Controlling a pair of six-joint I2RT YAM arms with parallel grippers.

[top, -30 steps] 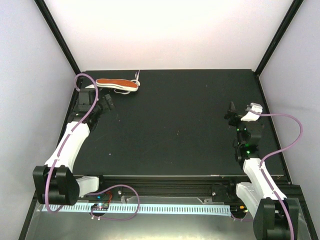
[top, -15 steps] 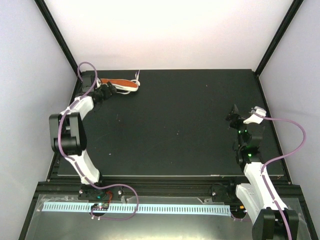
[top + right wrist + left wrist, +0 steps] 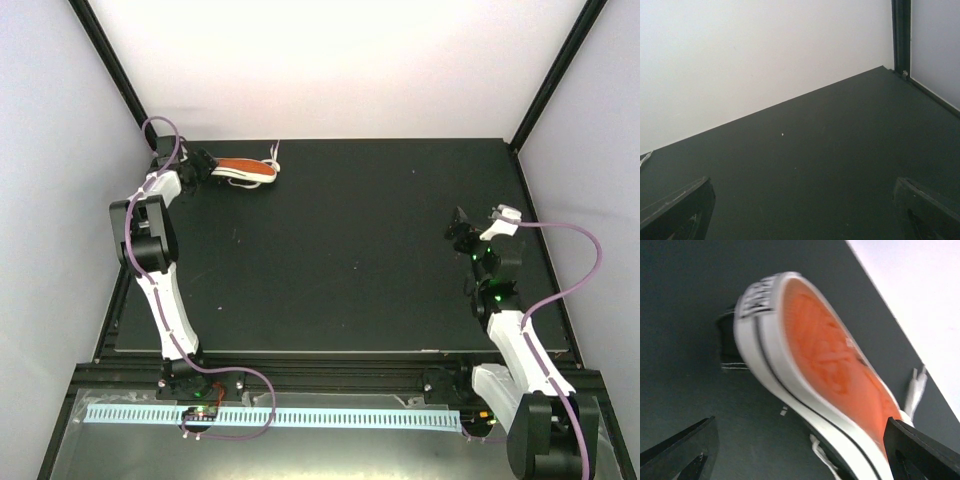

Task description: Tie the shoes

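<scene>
**Sneaker on its side in the worktop's far left corner, left pincer open at its heel**

The black canvas sneaker (image 3: pixel 245 170) lies tipped over near the far edge of the worktop (image 3: pixel 350 260), close to its far left corner. Its orange-red sole is turned up and toward the far edge, its white rubber rim runs round it, and its heel points to the worktop's left edge. The white laces (image 3: pixel 273 158) trail loose off its toe end onto the worktop. The left pincer (image 3: pixel 205 163) sits just beside the heel with its jaws spread wide and gripping nothing; whether it touches the shoe cannot be told. The right pincer (image 3: pixel 460 232) hangs over the worktop's right side, well apart from the sneaker, jaws likewise spread and empty.
</scene>
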